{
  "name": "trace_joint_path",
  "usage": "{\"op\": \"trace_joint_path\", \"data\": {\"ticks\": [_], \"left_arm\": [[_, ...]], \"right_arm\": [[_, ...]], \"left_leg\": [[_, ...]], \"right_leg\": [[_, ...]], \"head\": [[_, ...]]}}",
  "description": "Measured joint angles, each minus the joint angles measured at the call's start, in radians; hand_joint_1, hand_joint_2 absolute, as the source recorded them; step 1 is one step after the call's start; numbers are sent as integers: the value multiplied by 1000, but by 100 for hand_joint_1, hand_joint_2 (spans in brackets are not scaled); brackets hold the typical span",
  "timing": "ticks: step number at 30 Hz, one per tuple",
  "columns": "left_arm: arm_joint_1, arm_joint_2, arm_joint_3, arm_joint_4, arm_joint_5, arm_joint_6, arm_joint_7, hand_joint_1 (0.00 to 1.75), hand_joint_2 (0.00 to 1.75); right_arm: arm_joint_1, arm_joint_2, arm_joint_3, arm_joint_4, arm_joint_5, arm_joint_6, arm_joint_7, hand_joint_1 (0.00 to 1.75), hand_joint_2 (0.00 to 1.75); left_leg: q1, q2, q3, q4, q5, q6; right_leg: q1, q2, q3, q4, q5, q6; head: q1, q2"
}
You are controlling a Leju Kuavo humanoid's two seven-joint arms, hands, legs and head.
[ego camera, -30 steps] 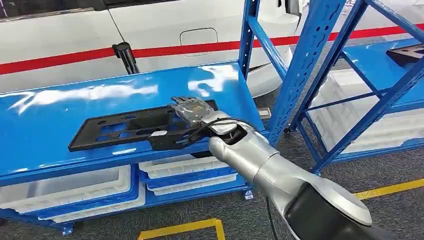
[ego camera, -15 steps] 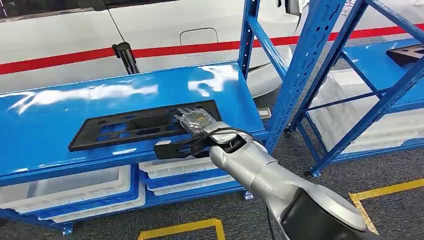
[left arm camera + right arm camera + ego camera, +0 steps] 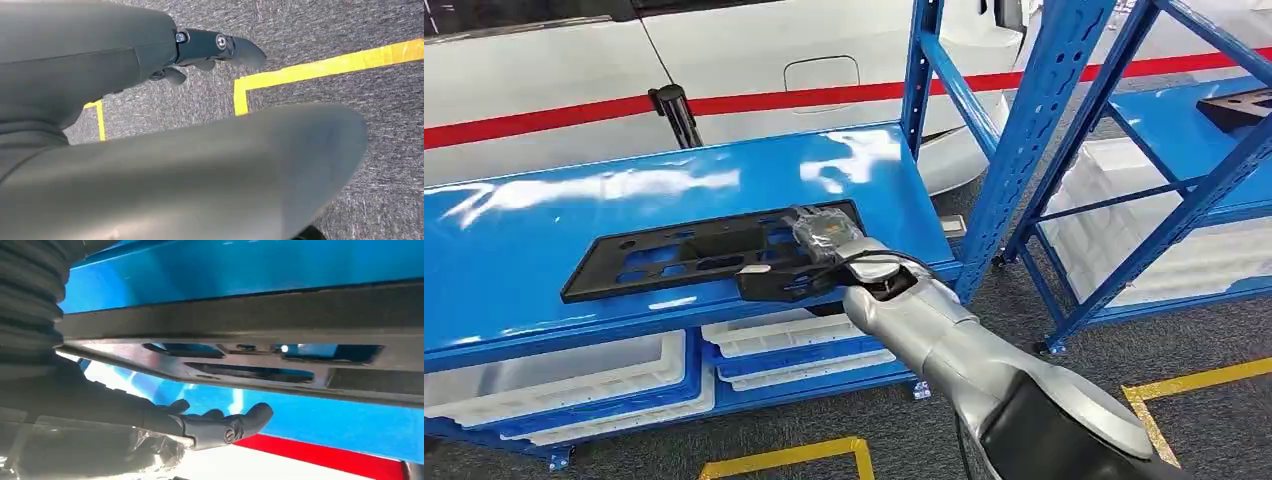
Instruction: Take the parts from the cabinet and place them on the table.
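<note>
A long flat black part [image 3: 674, 255] with several cut-outs lies on the glossy blue shelf top [image 3: 544, 215]. My right hand [image 3: 824, 235] lies over the part's right end, and its dark thumb [image 3: 769, 280] reaches out along the near edge. Up close in the right wrist view, the part [image 3: 280, 325] is seen edge-on, and the right hand [image 3: 210, 425] has its thumb and fingers apart from it, holding nothing. My left hand [image 3: 210, 47] hangs over the grey floor, fingers extended and holding nothing.
White bins [image 3: 574, 370] sit on the lower shelf under the part. Blue rack uprights [image 3: 1034, 130] stand right of my arm. Another dark part [image 3: 1239, 105] lies on the right-hand rack. A white vehicle [image 3: 724, 50] is behind the shelf. Yellow tape [image 3: 794, 455] marks the floor.
My right hand stayed over the part's right end, dipping slightly lower. The part has not moved.
</note>
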Motion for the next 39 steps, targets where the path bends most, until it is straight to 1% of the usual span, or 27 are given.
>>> {"op": "trace_joint_path", "data": {"ticks": [5,6,7,9,10,11,12,13,15,17,18,20,21,22,23,24,29,30,32,34,36,39], "left_arm": [[0,0,0,0,0,-5,-5,0,0],[0,0,0,0,0,-5,-6,0,0],[0,0,0,0,0,-6,-10,0,0],[0,-1,0,0,3,-14,-45,0,0],[1,-1,2,0,14,-13,-93,0,0],[1,-2,8,0,23,4,-180,0,0],[0,-3,12,0,24,27,-254,0,0],[-2,-4,14,0,24,49,-296,0,0],[-6,-5,24,-1,42,71,-336,0,0],[-6,-6,38,-1,59,46,-401,0,0],[-6,-6,41,-1,61,38,-422,0,0],[-8,-6,53,-1,67,55,-443,0,0],[-8,-6,57,-1,70,58,-452,0,175],[-9,-6,59,-1,77,59,-454,0,175],[-10,-7,66,-1,88,50,-453,0,0],[-11,-7,74,0,97,34,-449,0,0],[-12,-8,90,0,97,36,-454,0,0],[-12,-8,93,-1,97,36,-456,0,175],[-12,-9,99,0,96,31,-459,0,175],[-12,-9,101,0,96,13,-458,0,175],[-11,-9,106,0,96,7,-461,0,175],[-11,-9,110,0,98,18,-469,0,175]], "right_arm": [[-3,6,-6,16,5,0,5,0,175],[-3,6,-6,20,5,0,5,10,175],[-3,6,-6,24,6,1,5,175,175],[-2,6,-6,33,14,0,5,175,175],[-1,7,-6,38,22,-4,7,175,175],[0,7,-8,44,34,-13,12,175,175],[0,6,-11,50,40,-22,17,175,175],[0,6,-13,55,43,-26,18,175,175],[0,6,-19,61,45,-32,18,175,175],[-1,6,-29,64,47,-40,13,171,175],[-1,6,-35,65,49,-41,11,173,175],[-3,6,-45,66,52,-44,2,175,175],[-6,6,-49,66,54,-44,-4,175,175],[-8,6,-51,66,57,-46,-8,175,175],[-10,6,-55,66,58,-50,-17,175,175],[-11,6,-59,66,59,-55,-26,175,175],[-13,6,-80,53,50,-79,-78,175,175],[-13,5,-89,39,41,-85,-92,175,175],[-12,-5,-111,4,28,-93,-125,175,175],[-2,-28,-137,-68,9,-92,-158,175,175],[5,-63,-178,-189,2,-85,-166,175,175],[5,-104,-230,-334,15,-82,-165,175,175]], "left_leg": [[0,0,0,0,0,0],[0,0,0,0,0,0],[0,0,0,0,0,0],[0,0,0,0,0,0],[0,0,0,0,0,0],[0,0,0,0,0,0],[0,0,0,0,0,0],[0,0,0,0,0,0],[0,1,0,0,0,0],[0,0,1,0,0,0],[0,0,1,0,0,0],[0,1,1,0,0,0],[0,1,1,0,0,0],[0,1,1,0,0,0],[0,1,1,0,0,0],[0,1,2,0,0,0],[0,1,3,0,0,0],[0,1,3,0,0,0],[0,1,2,0,0,0],[0,1,2,0,0,0],[0,0,1,1,0,0],[0,0,0,1,0,0]], "right_leg": [[0,0,0,0,0,0],[0,0,0,0,0,0],[0,0,0,0,0,0],[0,0,0,0,0,0],[0,0,0,0,0,0],[0,0,0,0,0,0],[0,0,0,0,0,0],[0,0,0,0,0,0],[0,0,0,0,0,0],[0,0,0,0,0,0],[0,0,0,0,0,0],[0,0,0,0,0,0],[0,1,0,0,0,0],[0,1,0,0,0,0],[0,0,1,0,0,0],[0,0,1,0,0,0],[0,0,2,0,0,0],[0,0,2,0,0,0],[0,0,2,0,0,0],[0,1,1,0,0,0],[0,0,0,0,0,0],[0,0,0,0,0,0]], "head": [[0,0],[0,0],[0,0],[0,0],[0,0],[0,0],[0,0],[0,0],[0,0],[0,0],[0,0],[0,0],[0,0],[0,0],[0,0],[0,0],[0,0],[0,0],[0,0],[0,0],[0,0],[0,0]]}}
